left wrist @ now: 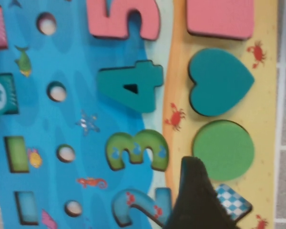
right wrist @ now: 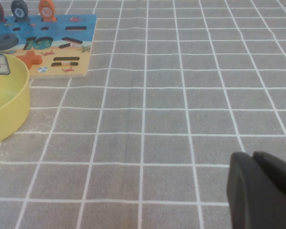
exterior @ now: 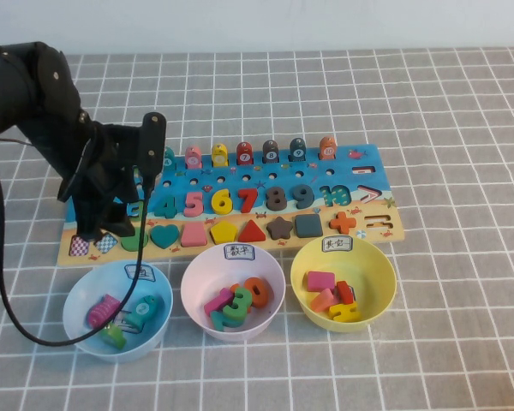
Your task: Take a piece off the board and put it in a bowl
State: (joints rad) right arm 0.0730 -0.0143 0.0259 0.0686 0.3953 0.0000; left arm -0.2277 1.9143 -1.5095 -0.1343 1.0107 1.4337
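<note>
The green disc (left wrist: pixel 223 150) lies in its slot near the left end of the blue and tan board (exterior: pixel 360 158), beside the teal heart (left wrist: pixel 218 82). In the high view the disc (exterior: pixel 137 241) is partly hidden by my left arm. My left gripper (exterior: pixel 111 229) hovers low over that end of the board, open and empty. One finger (left wrist: pixel 195 200) shows just beside the disc, and the other is out of frame. The yellow bowl (exterior: pixel 381 270) stands in front of the board's right end and holds several pieces. My right gripper (right wrist: pixel 253 155) is shut and empty over bare table, right of the bowl (right wrist: pixel 12 107).
A pale blue bowl (exterior: pixel 75 300) and a pale pink bowl (exterior: pixel 193 278) with pieces stand in front of the board, left of the yellow one. Numerals, shapes and pegs fill the board (right wrist: pixel 62 47). A black cable (exterior: pixel 0 291) loops at the left.
</note>
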